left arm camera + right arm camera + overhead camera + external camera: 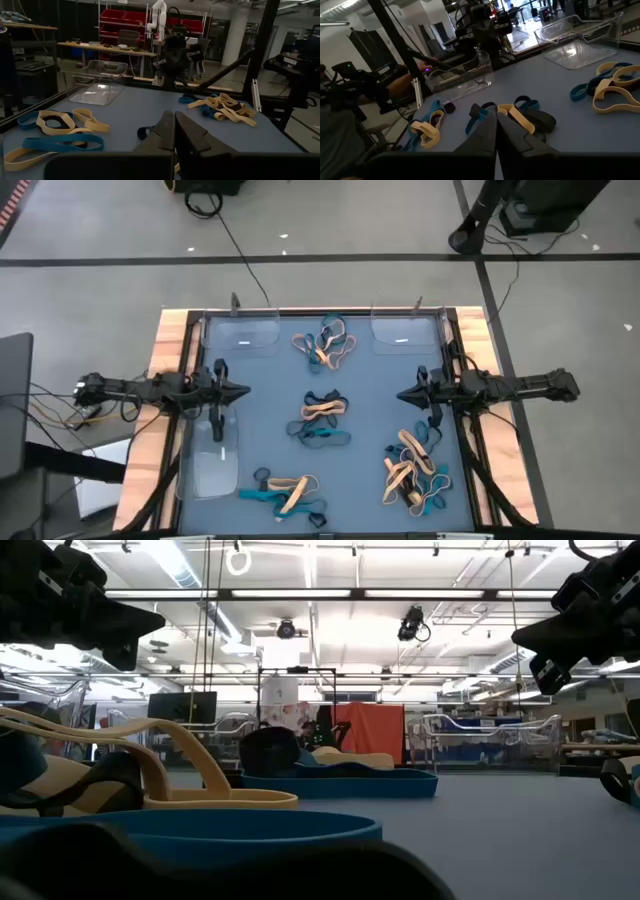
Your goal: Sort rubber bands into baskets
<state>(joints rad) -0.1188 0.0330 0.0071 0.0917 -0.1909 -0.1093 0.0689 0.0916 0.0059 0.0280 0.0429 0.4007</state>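
Tan, teal-blue and black rubber bands lie in four heaps on the blue mat: far centre [328, 345], centre [322, 418], near centre [290, 492] and near right [415, 470]. Three clear baskets rest on the mat: far left [245, 335], far right [405, 330] and near left [215, 460]. My left gripper [243, 391] is shut and empty, above the mat left of the centre heap; its fingers show in its wrist view [173, 131]. My right gripper [402, 394] is shut and empty, right of that heap, and shows in its wrist view [496, 131].
Wooden rails and black cables run along the table's left [170, 410] and right [480, 430] sides. The low view sees tan and teal bands [150, 790] close to the camera. Bare mat lies between the heaps, under both grippers.
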